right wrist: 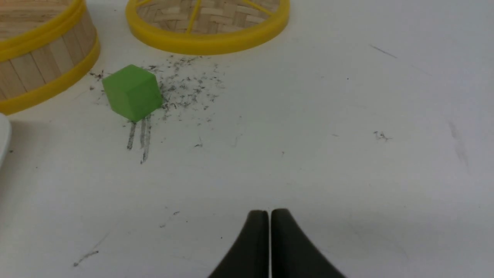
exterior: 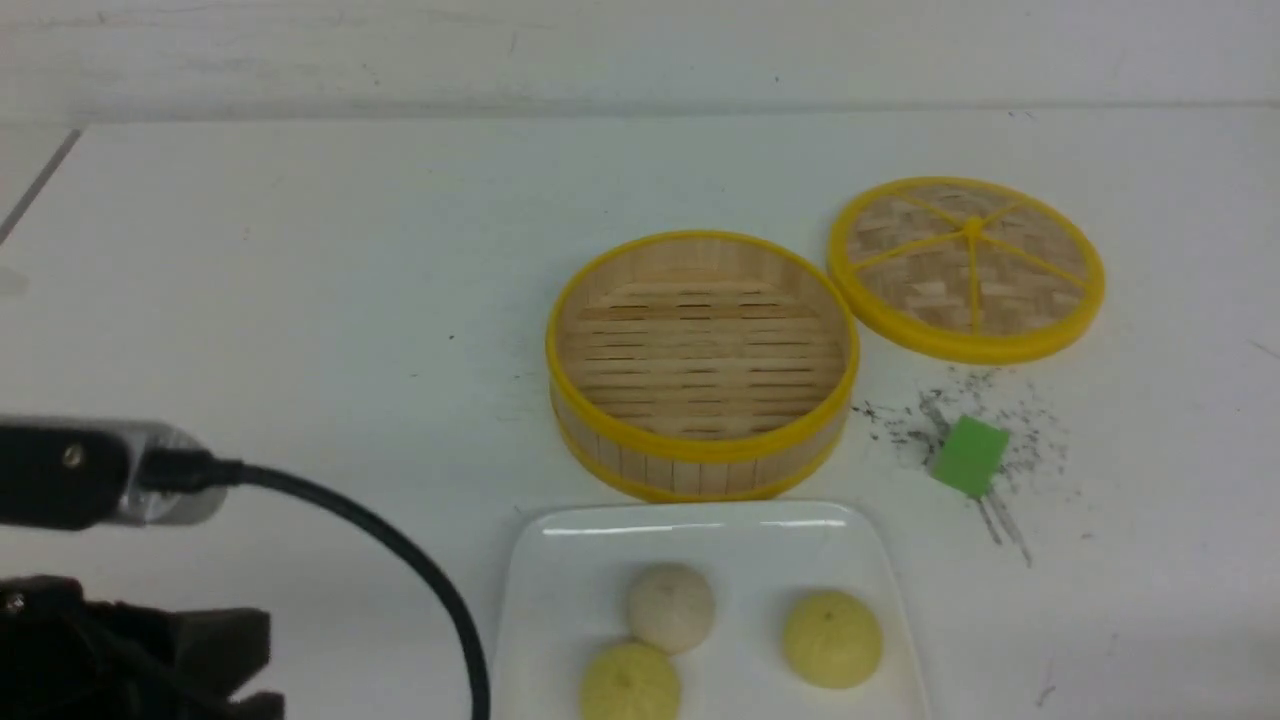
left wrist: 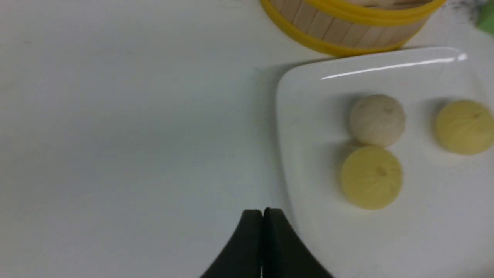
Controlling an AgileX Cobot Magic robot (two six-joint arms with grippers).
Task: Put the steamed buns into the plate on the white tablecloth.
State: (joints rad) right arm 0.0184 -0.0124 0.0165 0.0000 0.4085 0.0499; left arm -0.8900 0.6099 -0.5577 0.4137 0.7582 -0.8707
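You see three steamed buns (exterior: 671, 606) on the plate (exterior: 560, 570); empty steamer basket (exterior: 702, 360) at twelve o'clock, green cube (exterior: 969, 456) at two. Left gripper (left wrist: 263, 211) and right gripper (right wrist: 269, 212) closed, empty.

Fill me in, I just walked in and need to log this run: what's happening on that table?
Nothing is being handled right now. All three steamed buns sit in the plate on the white tablecloth. The bamboo basket behind it is empty, its lid lying beside it near a green cube. The left gripper and right gripper have jaws shut, holding nothing.
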